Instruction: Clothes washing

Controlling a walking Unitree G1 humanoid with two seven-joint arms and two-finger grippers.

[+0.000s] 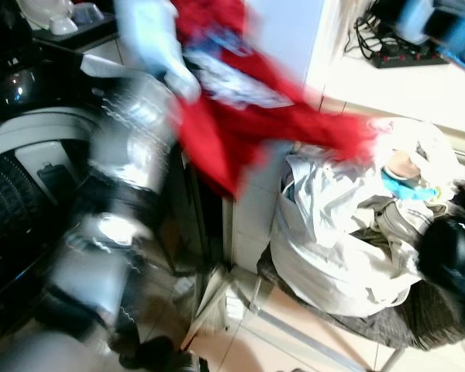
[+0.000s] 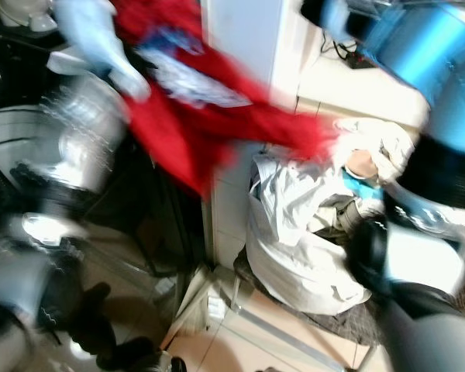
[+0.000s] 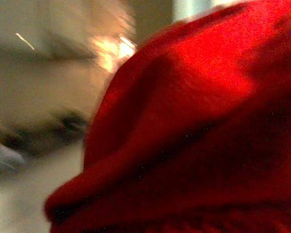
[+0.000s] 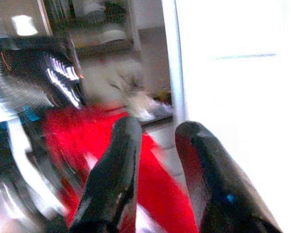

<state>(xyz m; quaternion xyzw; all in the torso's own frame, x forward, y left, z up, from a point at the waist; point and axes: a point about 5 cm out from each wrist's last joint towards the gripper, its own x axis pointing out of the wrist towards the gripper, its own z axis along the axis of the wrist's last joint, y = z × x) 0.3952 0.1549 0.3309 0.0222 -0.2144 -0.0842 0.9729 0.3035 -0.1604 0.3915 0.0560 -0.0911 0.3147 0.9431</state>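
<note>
Red garment (image 1: 240,116) hangs stretched between washer (image 1: 31,178) and laundry pile (image 1: 349,232).

No legible text, label or number; the white print on the red garment (image 1: 240,77) is blurred (unreadable).

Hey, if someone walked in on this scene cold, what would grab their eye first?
A big red cloth garment with a white and blue print stretches mid-air across the top of the head views, blurred by motion, beside the robot's raised silver left arm. Below it to the right, a heap of white laundry is piled up. The right gripper has its black fingers apart, with nothing between them.
</note>
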